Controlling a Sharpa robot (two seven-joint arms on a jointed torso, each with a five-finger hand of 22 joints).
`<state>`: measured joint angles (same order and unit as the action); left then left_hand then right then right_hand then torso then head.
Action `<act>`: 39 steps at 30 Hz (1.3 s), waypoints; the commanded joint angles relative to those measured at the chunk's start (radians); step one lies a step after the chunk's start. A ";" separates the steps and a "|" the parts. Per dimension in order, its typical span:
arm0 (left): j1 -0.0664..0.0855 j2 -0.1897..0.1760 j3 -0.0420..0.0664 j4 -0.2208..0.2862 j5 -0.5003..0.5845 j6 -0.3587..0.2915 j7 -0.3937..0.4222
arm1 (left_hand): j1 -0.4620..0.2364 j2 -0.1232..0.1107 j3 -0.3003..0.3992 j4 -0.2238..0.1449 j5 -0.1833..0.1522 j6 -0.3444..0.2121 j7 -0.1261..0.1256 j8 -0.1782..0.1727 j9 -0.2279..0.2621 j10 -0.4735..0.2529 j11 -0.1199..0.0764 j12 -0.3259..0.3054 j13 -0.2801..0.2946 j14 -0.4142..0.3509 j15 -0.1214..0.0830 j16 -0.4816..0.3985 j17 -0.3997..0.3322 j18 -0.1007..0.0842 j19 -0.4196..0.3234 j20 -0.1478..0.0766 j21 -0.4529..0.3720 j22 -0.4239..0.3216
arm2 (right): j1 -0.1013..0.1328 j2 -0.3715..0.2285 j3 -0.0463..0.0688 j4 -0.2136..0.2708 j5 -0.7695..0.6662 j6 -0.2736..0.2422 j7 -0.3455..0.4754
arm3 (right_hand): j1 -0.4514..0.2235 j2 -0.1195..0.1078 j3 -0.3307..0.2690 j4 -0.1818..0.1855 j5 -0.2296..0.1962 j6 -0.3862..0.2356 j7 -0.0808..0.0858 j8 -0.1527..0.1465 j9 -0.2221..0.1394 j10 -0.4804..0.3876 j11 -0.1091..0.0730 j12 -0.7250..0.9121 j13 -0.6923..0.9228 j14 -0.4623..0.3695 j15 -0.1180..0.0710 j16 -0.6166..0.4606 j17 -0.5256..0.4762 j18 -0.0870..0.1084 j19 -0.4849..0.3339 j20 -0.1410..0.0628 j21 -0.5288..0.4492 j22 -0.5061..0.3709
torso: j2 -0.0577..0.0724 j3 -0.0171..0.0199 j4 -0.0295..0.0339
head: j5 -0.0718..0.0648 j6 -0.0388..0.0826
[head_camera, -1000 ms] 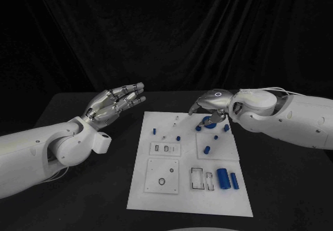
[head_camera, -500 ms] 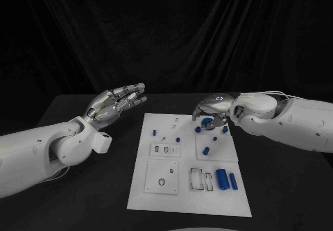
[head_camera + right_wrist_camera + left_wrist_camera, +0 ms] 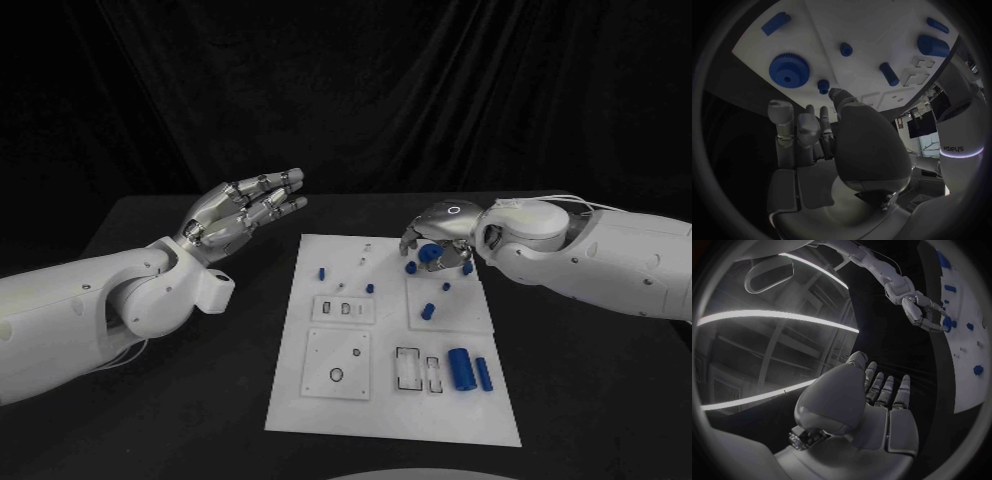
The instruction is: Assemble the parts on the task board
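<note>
The white task board (image 3: 378, 410) lies mid-table. On its far right part lies a blue gear (image 3: 430, 258), which the right wrist view shows flat on the board (image 3: 789, 70). My right hand (image 3: 441, 232) hovers just over the gear with fingers bent down and apart, holding nothing; its fingertips (image 3: 780, 108) stop short of the gear. My left hand (image 3: 245, 210) is raised left of the board, fingers stretched out and empty. A thick blue cylinder (image 3: 462, 369) and a slim one (image 3: 485, 375) lie at the board's near right.
Small blue pegs stand on the far half of the board, such as one (image 3: 320, 270) on the left and another (image 3: 369, 287) near the middle. A short blue cylinder (image 3: 430, 312) lies on the right mid plate. Black table surrounds the board.
My right hand has drifted slightly nearer over the far right of the board. The gear stays in place and the left hand has barely moved.
</note>
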<state>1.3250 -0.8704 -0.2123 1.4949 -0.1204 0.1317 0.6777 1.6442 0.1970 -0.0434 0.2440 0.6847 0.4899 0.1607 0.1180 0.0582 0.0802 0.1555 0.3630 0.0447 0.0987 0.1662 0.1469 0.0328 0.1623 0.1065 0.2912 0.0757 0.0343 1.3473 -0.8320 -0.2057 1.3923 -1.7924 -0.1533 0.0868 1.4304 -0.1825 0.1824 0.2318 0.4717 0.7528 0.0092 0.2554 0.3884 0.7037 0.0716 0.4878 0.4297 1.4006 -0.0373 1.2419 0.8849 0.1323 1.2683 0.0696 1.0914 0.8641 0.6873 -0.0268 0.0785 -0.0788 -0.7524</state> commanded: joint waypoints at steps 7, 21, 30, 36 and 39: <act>0.001 0.007 0.001 -0.005 0.002 0.025 0.106 | 0.010 -0.002 0.010 0.000 0.005 0.003 -0.002 0.003 0.000 0.001 0.004 -0.002 -0.001 0.001 0.002 0.004 0.000 -0.004 0.005 0.002 0.003 -0.001 | -0.021 0.015 0.000 -0.026 -0.009 -0.043 0.015 | 0.001 0.012 0.004 -0.011 -0.004 -0.011 0.000 0.005 0.005 -0.002 0.000 0.014 0.007 -0.009 0.000 -0.007 -0.005 0.016 -0.004 -0.001 -0.006 0.002 | -0.005 -0.0001 0.0002 | 0.003 -0.009; 0.000 0.013 0.001 -0.011 0.002 0.036 0.090 | 0.012 -0.002 0.018 -0.001 0.005 0.001 -0.001 0.003 -0.001 -0.001 0.003 -0.005 -0.001 -0.002 0.002 0.003 -0.001 -0.006 0.004 0.002 0.001 -0.001 | -0.037 0.031 0.000 -0.046 -0.009 -0.052 0.020 | 0.005 0.015 0.061 -0.042 0.074 0.025 0.006 0.035 0.035 -0.005 0.000 0.044 0.024 -0.012 -0.001 -0.010 -0.006 0.015 -0.003 -0.002 -0.008 0.015 | -0.008 -0.0020 0.0018 | 0.002 -0.015; 0.000 0.013 0.001 -0.012 0.002 0.040 0.083 | 0.013 -0.001 0.021 -0.002 0.005 0.001 -0.001 0.003 -0.001 -0.002 0.003 -0.006 -0.001 -0.002 0.002 0.003 -0.001 -0.007 0.003 0.002 0.001 -0.002 | -0.047 0.043 0.000 -0.071 -0.009 -0.033 0.015 | 0.004 0.014 0.088 -0.054 0.102 0.032 0.008 0.038 0.040 -0.002 0.002 0.046 0.022 -0.016 0.000 -0.015 -0.013 0.016 -0.005 -0.002 -0.010 0.018 | -0.011 -0.0021 0.0022 | 0.004 -0.023; 0.000 0.014 0.001 -0.013 0.002 0.042 0.080 | 0.013 -0.001 0.021 -0.002 0.005 0.001 -0.001 0.003 -0.001 -0.002 0.003 -0.006 -0.001 -0.002 0.002 0.003 -0.001 -0.007 0.003 0.002 0.001 -0.002 | -0.051 0.050 0.000 -0.080 -0.009 -0.028 0.018 | 0.002 0.014 0.092 -0.055 0.104 0.033 0.009 0.038 0.041 0.001 0.003 0.047 0.022 -0.017 0.000 -0.016 -0.015 0.015 -0.005 -0.002 -0.009 0.020 | -0.012 -0.0026 0.0022 | 0.003 -0.029; -0.001 0.015 0.001 -0.014 0.002 0.044 0.079 | 0.013 -0.001 0.021 -0.002 0.005 0.001 -0.001 0.003 -0.001 -0.002 0.003 -0.006 -0.001 -0.002 0.002 0.003 -0.001 -0.007 0.003 0.002 0.001 -0.002 | -0.053 0.053 0.000 -0.082 -0.009 -0.026 0.019 | 0.001 0.014 0.095 -0.055 0.104 0.034 0.009 0.038 0.042 0.003 0.003 0.048 0.022 -0.018 0.000 -0.018 -0.018 0.015 -0.006 -0.001 -0.010 0.019 | -0.013 -0.0023 0.0026 | 0.003 -0.031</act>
<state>1.3247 -0.8582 -0.2126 1.4801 -0.1211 0.1609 0.6779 1.6442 0.1970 -0.0281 0.2401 0.6845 0.4898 0.1607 0.1180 0.0579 0.0801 0.1554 0.3630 0.0445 0.0986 0.1662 0.1468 0.0326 0.1623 0.1065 0.2912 0.0756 0.0342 1.2974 -0.7801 -0.2059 1.3116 -1.7933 -0.1857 0.1062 1.4318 -0.1735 0.2721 0.1780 0.5685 0.7794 0.0178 0.2884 0.4285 0.7039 0.0716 0.5315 0.4518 1.3881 -0.0358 1.2276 0.8669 0.1323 1.2683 0.0696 1.0840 0.8834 0.6754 -0.0291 0.0806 -0.0753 -0.7822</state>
